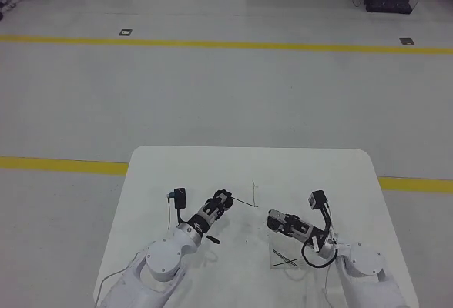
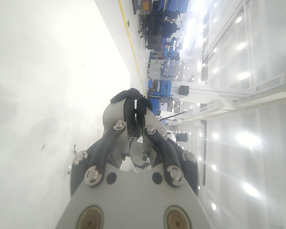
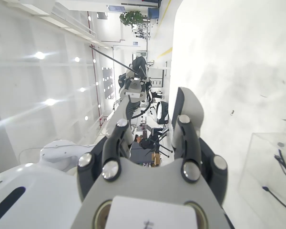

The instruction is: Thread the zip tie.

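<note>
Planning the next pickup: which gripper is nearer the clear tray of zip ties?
Right. The right gripper is close beside the tray; the left gripper is farther off.

The top view looks down at a slant from above onto the table [image 1: 319, 165], with floor [image 1: 211, 100] beyond; both wrist cameras sit close behind their own grippers, rolled sideways, skimming low over the table; the left wrist view faces past the left gripper [image 2: 135, 107] into the room [image 2: 162, 24]; the right wrist view faces past the right gripper [image 3: 155, 103] toward the left gripper, which the top view shares, along with the tray [image 3: 257, 158].
</note>
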